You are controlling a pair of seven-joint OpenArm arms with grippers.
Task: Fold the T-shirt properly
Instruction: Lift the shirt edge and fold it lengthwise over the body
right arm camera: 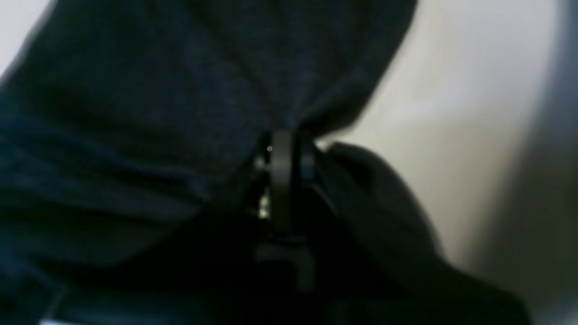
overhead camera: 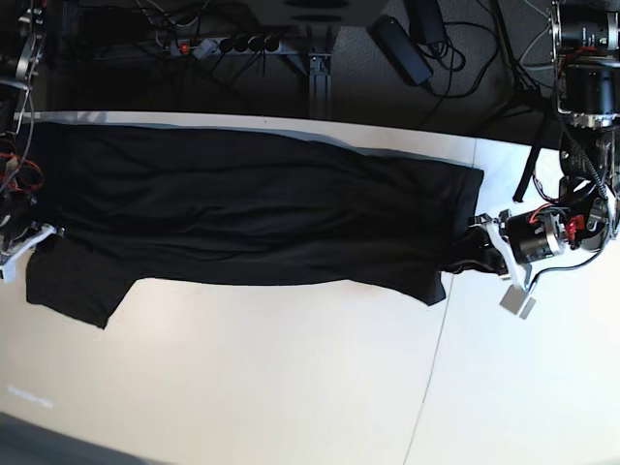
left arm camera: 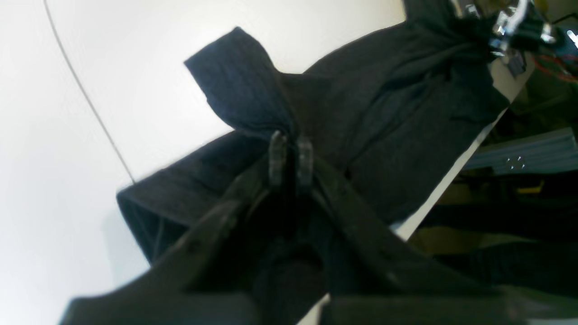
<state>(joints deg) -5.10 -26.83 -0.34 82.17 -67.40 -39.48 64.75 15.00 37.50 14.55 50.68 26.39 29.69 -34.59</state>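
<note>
Our left gripper (left arm camera: 291,155) pinches a bunched fold of the T-shirt (left arm camera: 384,122), fingers closed on cloth. Our right gripper (right arm camera: 284,155) likewise clamps dark fabric, though its wrist view is blurred. Only the base view shows the whole shirt stretched across the white table (overhead camera: 291,387) between both arms.

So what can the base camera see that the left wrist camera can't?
Only the base view shows the whole black T-shirt stretched across the white table, with an arm at each end and cables behind. Only the left wrist view shows, up close, the left gripper shut on a bunched fold of cloth. Both show the shirt, the table and the thin line running across the tabletop.
</note>
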